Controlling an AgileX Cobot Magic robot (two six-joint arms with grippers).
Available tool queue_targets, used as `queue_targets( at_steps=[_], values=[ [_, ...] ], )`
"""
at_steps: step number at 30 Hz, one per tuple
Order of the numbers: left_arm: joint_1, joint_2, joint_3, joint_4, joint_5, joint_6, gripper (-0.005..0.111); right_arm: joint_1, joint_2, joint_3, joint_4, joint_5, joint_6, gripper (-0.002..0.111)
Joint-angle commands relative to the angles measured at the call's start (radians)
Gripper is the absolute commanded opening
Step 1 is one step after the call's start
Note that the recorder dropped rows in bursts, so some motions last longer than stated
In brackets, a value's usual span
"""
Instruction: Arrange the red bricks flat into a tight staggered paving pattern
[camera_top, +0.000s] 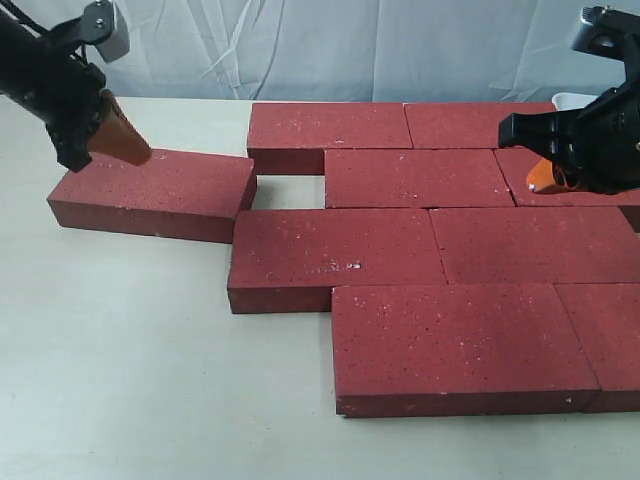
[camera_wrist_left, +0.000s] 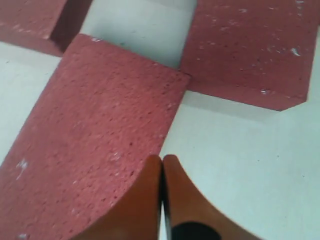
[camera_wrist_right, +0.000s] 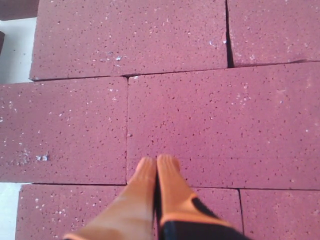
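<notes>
Dark-red, gritty and pale-specked, the red bricks are shown laid flat in staggered rows on the table. One loose brick is seen skewed at nine o'clock of the field, beside an unfilled gap. The left gripper, fully closed and empty, is moving well above that brick, presumably to nudge it into line. The right gripper, likewise closed on nothing, is held over the rows at three o'clock.
</notes>
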Motion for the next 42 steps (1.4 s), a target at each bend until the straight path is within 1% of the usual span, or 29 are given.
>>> queue_targets(
  at_steps=[1,2,5,9,12,14,16,20,23,28,31,33,35,39,40,41,42],
  values=[
    [-0.072,0.002,0.060,0.054,-0.052,0.074,0.000,-0.006,-0.008,0.004,0.001,-0.012,-0.003,-0.001],
    [-0.110,0.021,0.076,0.098,-0.106,0.074,0.000,-0.006,-0.008,0.004,0.001,-0.012,-0.003,-0.001],
    [-0.158,0.063,0.081,0.109,-0.140,0.074,0.000,-0.006,-0.008,0.004,-0.001,-0.012,-0.003,-0.001],
    [-0.207,0.111,0.081,0.109,-0.177,0.074,0.000,-0.006,-0.008,0.004,-0.001,-0.012,-0.003,-0.001],
    [-0.233,0.143,0.081,0.117,-0.241,0.074,0.000,-0.006,-0.008,0.004,-0.001,-0.012,-0.003,-0.001],
    [-0.238,0.158,0.081,0.110,-0.309,0.074,0.000,-0.006,-0.008,0.004,-0.001,-0.012,-0.003,-0.001],
    [-0.240,0.162,0.081,0.106,-0.347,0.074,0.000,-0.006,-0.008,0.004,-0.001,-0.012,-0.003,-0.001],
    [-0.240,0.162,0.081,0.044,-0.380,0.074,0.000,-0.006,-0.008,0.004,-0.001,-0.012,-0.003,-0.001],
    [-0.243,0.162,0.081,0.034,-0.378,0.074,0.000,-0.006,-0.008,0.004,-0.001,-0.012,-0.003,-0.001],
    [-0.243,0.153,0.081,0.077,-0.313,0.074,0.000,-0.006,-0.008,0.004,-0.001,-0.012,-0.003,-0.001],
    [-0.243,0.090,0.079,0.093,-0.269,0.075,0.000,-0.006,-0.008,0.004,-0.001,-0.012,-0.003,-0.001],
    [-0.232,0.038,0.079,0.094,-0.291,0.072,0.000,-0.006,-0.008,0.004,-0.001,-0.012,-0.003,-0.001],
    [-0.203,-0.012,0.079,0.094,-0.366,0.031,0.000,-0.006,-0.008,0.004,-0.001,-0.012,-0.003,-0.001],
    [-0.102,-0.058,0.079,0.094,-0.556,-0.217,0.000,-0.006,-0.008,0.004,-0.001,-0.012,-0.003,-0.001],
    [-0.078,-0.058,0.079,0.094,-0.589,-0.286,0.000,-0.006,-0.008,0.004,-0.001,-0.012,-0.003,-0.001],
    [-0.038,-0.055,0.079,0.094,-0.621,-0.385,0.000,-0.006,-0.008,0.004,-0.001,-0.012,-0.003,-0.001],
    [-0.013,-0.046,0.079,0.094,-0.634,-0.442,0.000,-0.006,-0.008,0.004,-0.001,-0.012,-0.003,-0.001]
  ],
)
